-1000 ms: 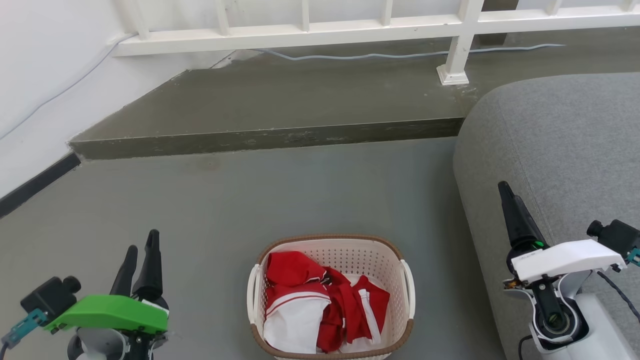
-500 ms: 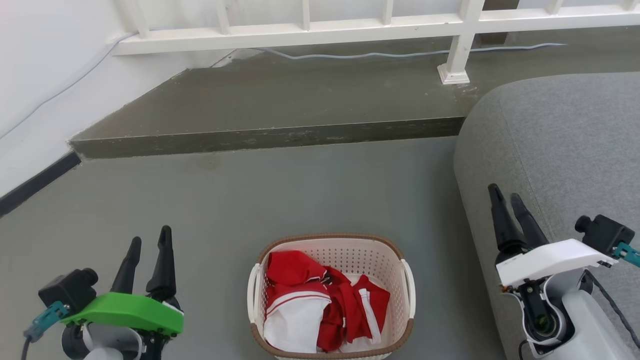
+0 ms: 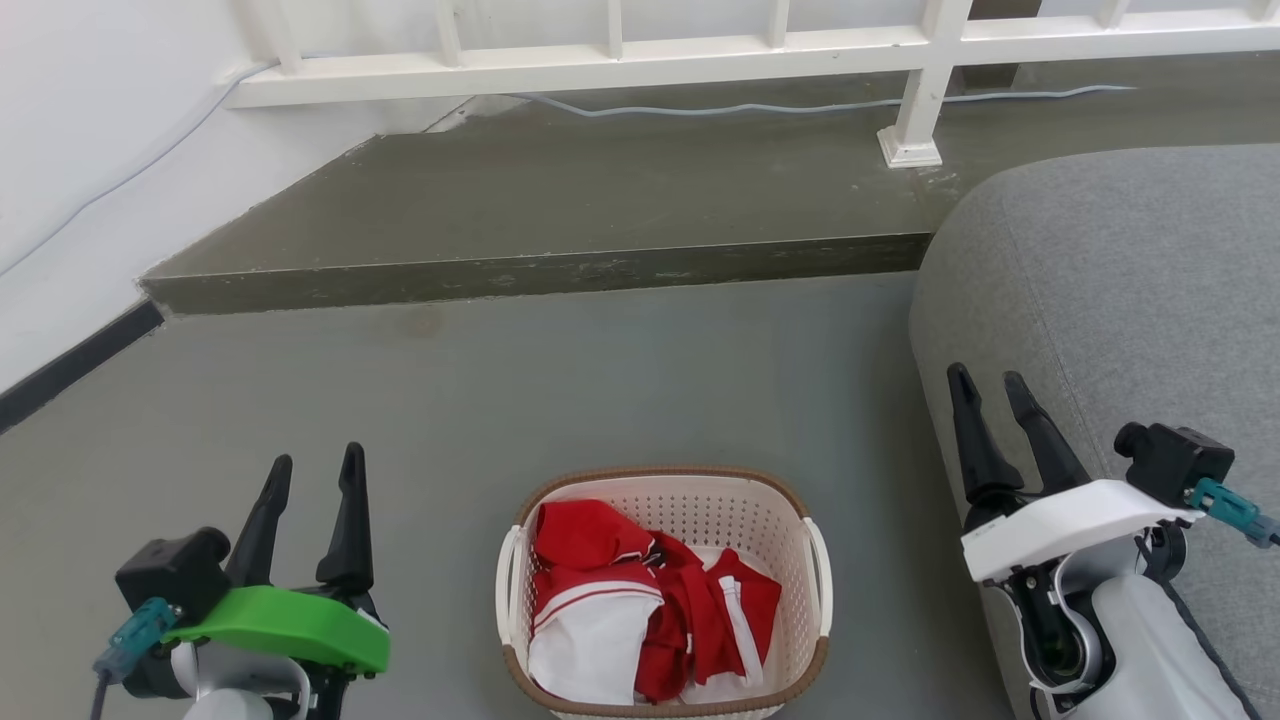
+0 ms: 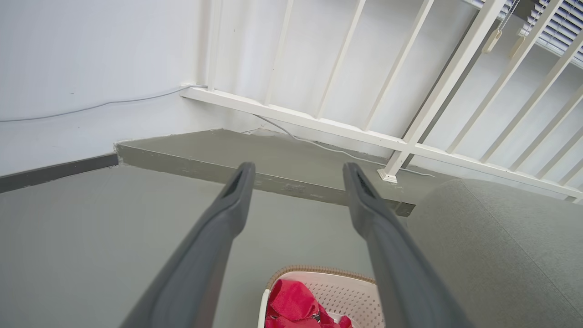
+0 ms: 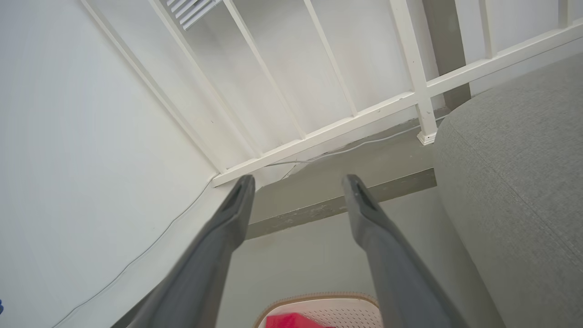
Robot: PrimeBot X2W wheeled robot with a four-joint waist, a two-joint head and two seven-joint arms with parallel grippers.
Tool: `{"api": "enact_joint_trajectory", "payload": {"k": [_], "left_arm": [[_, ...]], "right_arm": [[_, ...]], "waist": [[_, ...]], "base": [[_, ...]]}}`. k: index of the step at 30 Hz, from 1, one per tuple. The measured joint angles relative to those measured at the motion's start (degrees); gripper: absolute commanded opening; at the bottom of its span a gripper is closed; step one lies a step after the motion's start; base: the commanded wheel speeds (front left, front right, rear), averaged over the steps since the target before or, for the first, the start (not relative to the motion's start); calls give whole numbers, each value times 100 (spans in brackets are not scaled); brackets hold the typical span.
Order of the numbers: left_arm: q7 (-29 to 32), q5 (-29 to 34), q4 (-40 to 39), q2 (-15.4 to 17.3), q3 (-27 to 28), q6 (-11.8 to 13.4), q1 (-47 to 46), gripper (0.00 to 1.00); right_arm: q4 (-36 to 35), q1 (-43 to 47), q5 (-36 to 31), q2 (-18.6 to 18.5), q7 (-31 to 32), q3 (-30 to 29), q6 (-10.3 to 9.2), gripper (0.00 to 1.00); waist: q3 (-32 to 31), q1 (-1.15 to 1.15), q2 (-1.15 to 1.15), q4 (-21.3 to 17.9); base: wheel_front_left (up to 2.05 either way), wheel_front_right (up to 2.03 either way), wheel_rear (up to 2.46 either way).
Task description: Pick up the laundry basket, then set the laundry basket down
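The laundry basket (image 3: 810, 640) stands on the grey floor at the bottom middle of the head view, cream-white and perforated with a brown woven rim, holding red and white clothes. My left gripper (image 3: 315, 458) hovers open to its left, apart from it. To the basket's right my right gripper (image 3: 988, 377) is open in front of the sofa. Both hold nothing. The left wrist view shows the basket's rim (image 4: 319, 269) low between the open left gripper (image 4: 298, 171). In the right wrist view the rim (image 5: 319, 297) shows at the bottom edge below the open right gripper (image 5: 296, 182).
A grey sofa (image 3: 1130, 280) fills the right side, close to the right arm. A raised concrete step (image 3: 540, 270) crosses the floor ahead, with a white railing (image 3: 700, 55) and a cable behind it. A white wall (image 3: 90, 150) runs along the left.
Both arms have moved inward toward the basket. The right gripper's fingers have stayed open, and so have the left fingers. The basket has not moved.
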Motion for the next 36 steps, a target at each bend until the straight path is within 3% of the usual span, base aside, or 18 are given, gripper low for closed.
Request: {"api": "enact_joint_trajectory", "payload": {"k": [14,36], "left_arm": [[-283,1067,-155,-27,-56,-1,-12,100],[-283,1171,-172,-114,-13,-43,-23,100]], "right_arm": [[-23,-65,-1050,25,-267,90,-4,100],[33,-90,-1257,123,-275,-19,19,100]], "waist": [[8,0,0,-9],[126,0,0,-46]], "base": [[0,0,0],[0,0,0]]}}
